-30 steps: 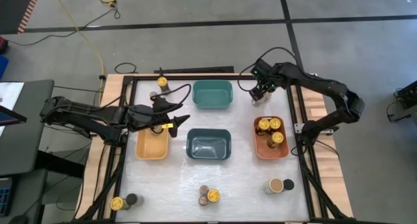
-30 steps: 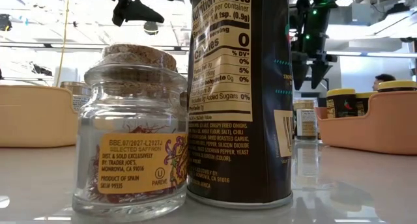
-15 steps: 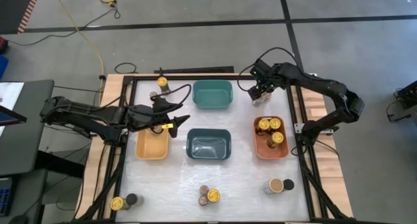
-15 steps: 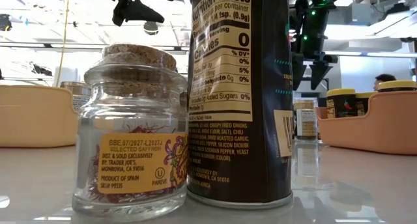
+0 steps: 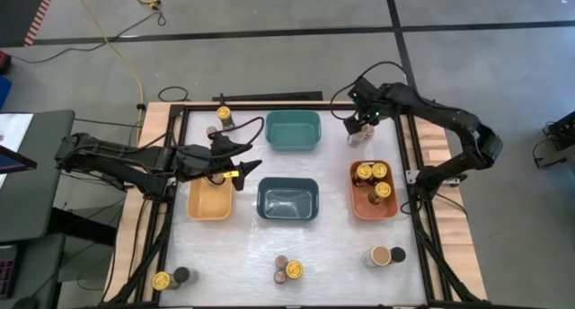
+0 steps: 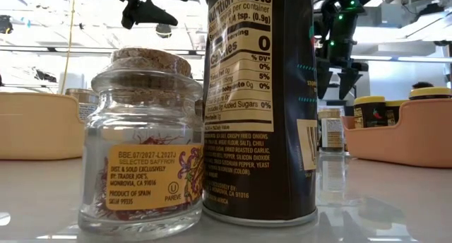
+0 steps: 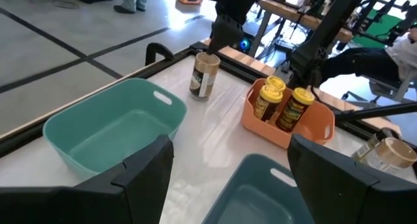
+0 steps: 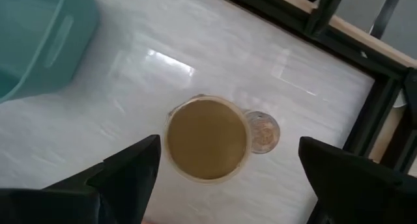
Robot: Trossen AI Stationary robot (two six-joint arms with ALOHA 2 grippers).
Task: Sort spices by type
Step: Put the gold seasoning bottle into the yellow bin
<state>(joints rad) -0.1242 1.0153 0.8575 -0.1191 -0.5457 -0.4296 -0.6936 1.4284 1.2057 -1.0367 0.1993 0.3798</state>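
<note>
Spice jars stand in small groups on the white table. My right gripper hangs open, pointing down, over a wide tan-topped jar and a small cork-topped jar beside it at the far right; its fingers stand apart on either side above them, touching neither. My left gripper hovers open and nearly level above the table between the yellow bin and the teal bin, with nothing between its fingers. Yellow-lidded jars stand in the orange bin.
A dark-blue bin sits mid-table. More jars stand at the far left, near left, near centre and near right. A cork-topped jar and a dark jar fill the low view.
My right gripper has rolled a little about the line it points along, staying open above the tan-topped jar. The jars have not moved.
</note>
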